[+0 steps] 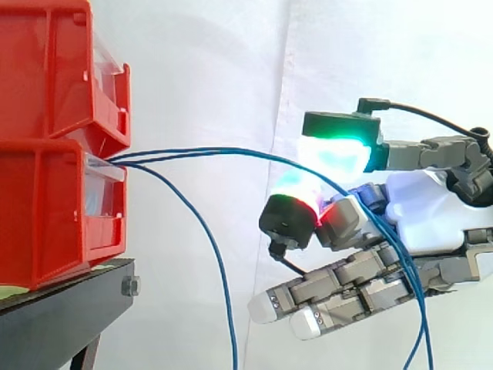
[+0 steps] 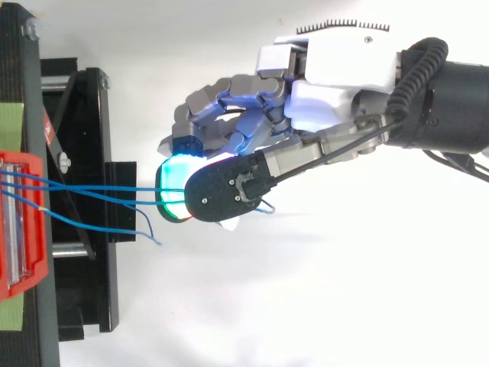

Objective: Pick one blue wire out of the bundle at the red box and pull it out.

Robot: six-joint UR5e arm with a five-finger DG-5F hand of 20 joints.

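We see the hand (image 1: 431, 208) pinching two wires (image 1: 231, 154) running from the box (image 1: 46, 208); a third hangs loose

Blue wires (image 1: 200, 153) past bottom edge

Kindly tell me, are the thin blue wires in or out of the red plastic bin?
In: the blue wires emerge from the lower red bin's front opening.

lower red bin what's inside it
The blue wires come out over its clear front lip. Their ends inside the lower red bin are hidden by its wall; other contents cannot be seen.
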